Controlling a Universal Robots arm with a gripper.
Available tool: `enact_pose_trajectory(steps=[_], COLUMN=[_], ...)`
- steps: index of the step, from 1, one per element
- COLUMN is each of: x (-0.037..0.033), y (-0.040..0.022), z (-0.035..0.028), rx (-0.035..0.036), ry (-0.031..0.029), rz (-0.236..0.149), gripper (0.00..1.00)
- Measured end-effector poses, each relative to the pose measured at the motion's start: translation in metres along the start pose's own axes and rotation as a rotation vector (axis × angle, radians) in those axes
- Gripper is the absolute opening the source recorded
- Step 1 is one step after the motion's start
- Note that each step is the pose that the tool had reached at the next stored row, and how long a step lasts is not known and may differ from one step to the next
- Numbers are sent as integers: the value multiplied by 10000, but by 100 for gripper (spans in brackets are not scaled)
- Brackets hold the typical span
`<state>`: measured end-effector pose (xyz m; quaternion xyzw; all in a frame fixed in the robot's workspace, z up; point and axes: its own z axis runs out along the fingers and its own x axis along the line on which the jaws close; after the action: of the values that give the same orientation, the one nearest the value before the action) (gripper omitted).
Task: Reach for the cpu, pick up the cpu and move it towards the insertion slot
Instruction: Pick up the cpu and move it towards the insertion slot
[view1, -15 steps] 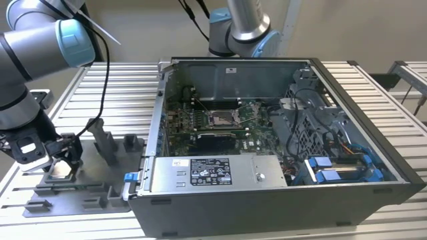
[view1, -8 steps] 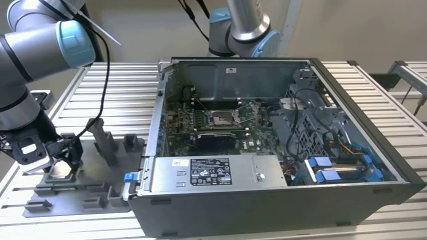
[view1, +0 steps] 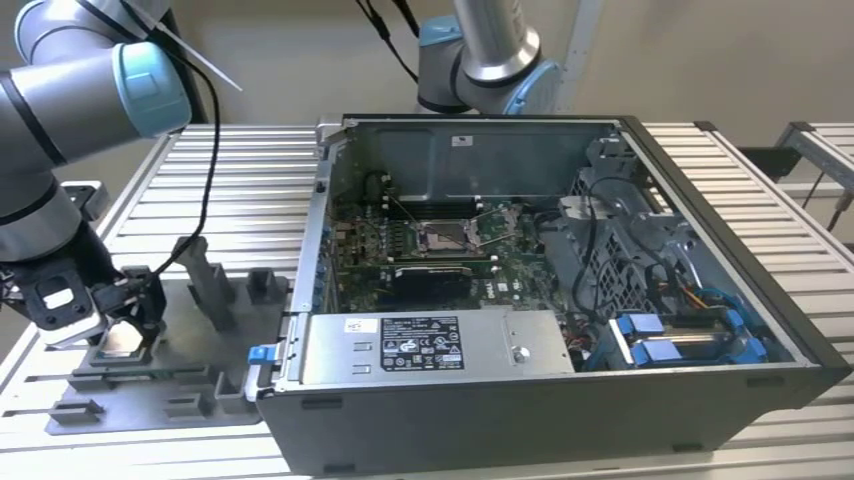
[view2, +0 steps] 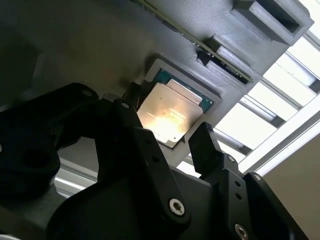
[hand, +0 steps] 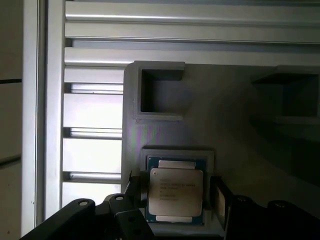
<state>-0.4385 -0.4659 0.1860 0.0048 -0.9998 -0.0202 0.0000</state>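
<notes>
One cpu (view2: 170, 112) | in grey fixture (view2: 150, 45) — between gripper's (view2: 167, 119) spread jaws

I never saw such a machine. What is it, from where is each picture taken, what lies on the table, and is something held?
It is a grey robot arm with a black pincer. The exterior view comes from a camera off the arm; both wrist views come from cameras riding on it. On the slatted metal table stand an open dark computer case, containing a silver-framed square socket, and a grey plastic fixture. The small silvery square chip lies in that fixture. The open pincer straddles it; nothing is lifted yet.
</notes>
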Motion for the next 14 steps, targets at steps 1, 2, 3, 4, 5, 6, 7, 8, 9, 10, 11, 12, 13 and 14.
enact_pose_trajectory(steps=[1,2,3,4,5,6,7,8,9,10,11,12,13,14], x=[0,0,0,0,2,3,3,3,3,3,3,3,3,3], y=[0,0,0,-1,0,-1,-1,-1,-1,-1,-1,-1,-1,-1], z=[2,5,7,8,12,12,12,12,12,13,13,13,13,13], rx=[0,0,0,1,-1,0,0,0,0,0,0,0,0,0], ry=[0,0,0,1,-1,0,0,0,1,1,0,0,0,1], rz=[-1,-1,0,0,0,0,0,0,0,0,-1,-1,0,0], gripper=[100,100,100,100,100,100,100,100,100,100,100,100,100,100])
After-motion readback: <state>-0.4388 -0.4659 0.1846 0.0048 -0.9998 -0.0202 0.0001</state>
